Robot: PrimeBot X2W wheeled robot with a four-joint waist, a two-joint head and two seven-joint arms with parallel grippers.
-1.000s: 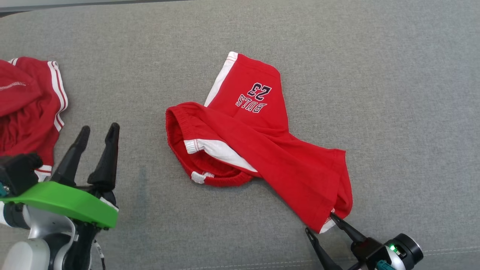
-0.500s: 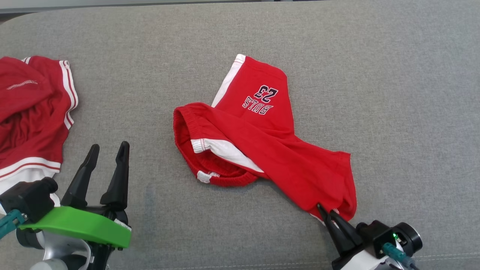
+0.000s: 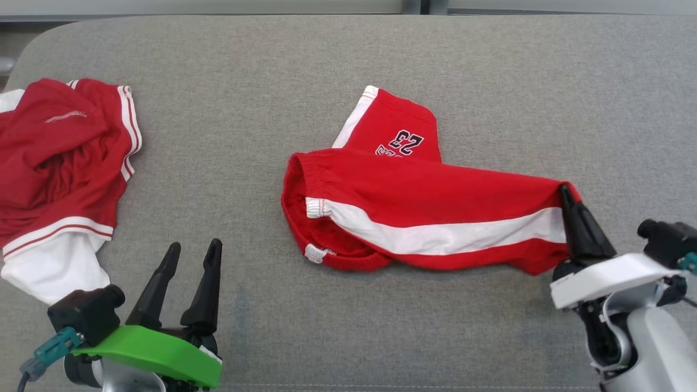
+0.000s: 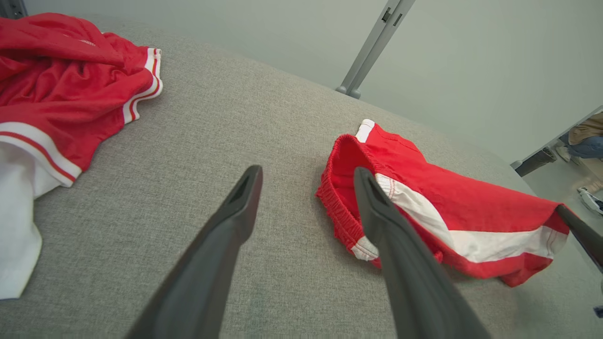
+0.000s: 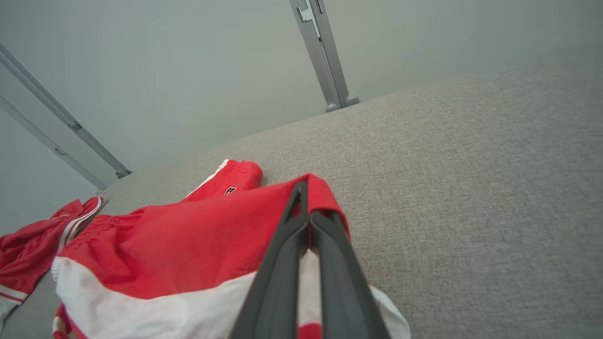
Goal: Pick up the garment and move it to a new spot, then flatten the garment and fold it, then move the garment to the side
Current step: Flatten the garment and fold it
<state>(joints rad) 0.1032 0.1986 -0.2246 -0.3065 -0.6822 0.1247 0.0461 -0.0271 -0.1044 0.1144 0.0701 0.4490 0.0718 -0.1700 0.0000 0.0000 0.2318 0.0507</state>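
Two red garments lay on the grey fabric-covered bench (image 3: 245, 81). The red shorts (image 3: 414, 190), with a white side stripe, lay twisted on it, their right end held up. One leg was stretched rightward over the other, which bore the number 23. The right jaws were closed on the hem at the shorts' right end. The left jaws stood open and empty, near the shorts' waistband but apart from it. A crumpled red-and-white garment (image 3: 60, 163) lay well left of the shorts.
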